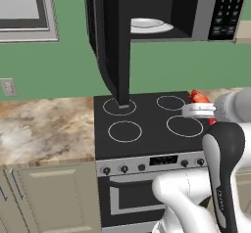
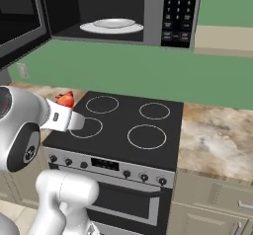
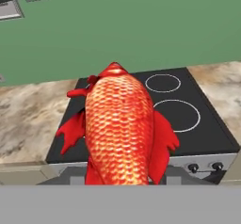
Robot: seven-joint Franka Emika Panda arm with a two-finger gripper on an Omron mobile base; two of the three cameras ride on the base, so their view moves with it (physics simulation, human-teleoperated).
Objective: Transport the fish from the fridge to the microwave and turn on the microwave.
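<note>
Microwave (image 1: pixel 196 11) up at 12 o'clock, door (image 1: pixel 110 41) swung open, white plate (image 2: pixel 112 26) inside, keypad (image 2: pixel 179 14) at its right. Black stove (image 2: pixel 123 123) below at 6, marble counter (image 1: pixel 44 129) on both sides. Gripper (image 2: pixel 69 111) at 9 o'clock in right base view, over the stove edge, clamped on fish (image 3: pixel 121 131); fish sits in the air, well below the microwave.

Claw (image 3: pixel 120 183) closed around fish (image 3: pixel 123 129)
</note>
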